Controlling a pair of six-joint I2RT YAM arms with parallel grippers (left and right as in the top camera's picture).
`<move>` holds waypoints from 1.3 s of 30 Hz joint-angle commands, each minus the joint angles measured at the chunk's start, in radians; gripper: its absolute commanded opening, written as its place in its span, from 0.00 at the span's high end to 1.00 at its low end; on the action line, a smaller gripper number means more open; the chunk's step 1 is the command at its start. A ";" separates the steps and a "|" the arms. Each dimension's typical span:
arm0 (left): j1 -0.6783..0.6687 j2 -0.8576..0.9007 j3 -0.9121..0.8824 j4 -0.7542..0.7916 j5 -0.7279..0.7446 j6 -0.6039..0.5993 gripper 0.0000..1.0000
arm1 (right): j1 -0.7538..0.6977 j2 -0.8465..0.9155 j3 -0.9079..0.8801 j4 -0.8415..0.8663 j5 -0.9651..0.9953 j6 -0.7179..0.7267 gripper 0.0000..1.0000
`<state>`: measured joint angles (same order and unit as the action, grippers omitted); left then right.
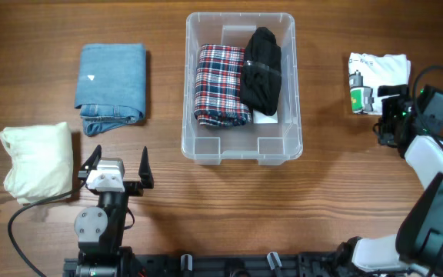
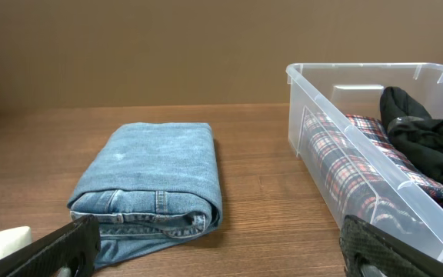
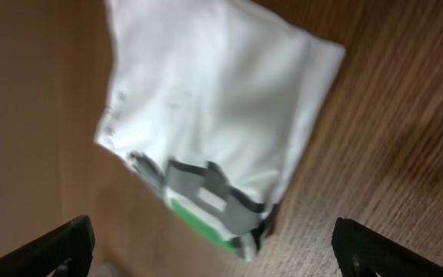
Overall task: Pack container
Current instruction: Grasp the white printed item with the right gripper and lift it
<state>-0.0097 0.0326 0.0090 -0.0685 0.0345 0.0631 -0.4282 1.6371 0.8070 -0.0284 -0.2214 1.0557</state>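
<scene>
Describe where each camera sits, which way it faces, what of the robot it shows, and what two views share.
Overhead: above, looking straight down on bin; left arm, right arm.
Left wrist: low, facing jeans and bin; left claw tips.
Right wrist: looking down at white shirt; right claw tips.
Shared: jeans and bin, overhead and left wrist.

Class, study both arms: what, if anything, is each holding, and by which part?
Nothing is held: the left gripper and right gripper both show open jaws, empty.
</scene>
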 commanded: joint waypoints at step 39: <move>0.008 -0.003 -0.003 -0.008 -0.002 0.011 0.00 | -0.003 0.333 -0.009 0.081 -0.006 0.116 0.87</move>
<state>-0.0097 0.0326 0.0090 -0.0685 0.0345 0.0635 -0.4377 1.8858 0.8616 0.1177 -0.2436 1.2095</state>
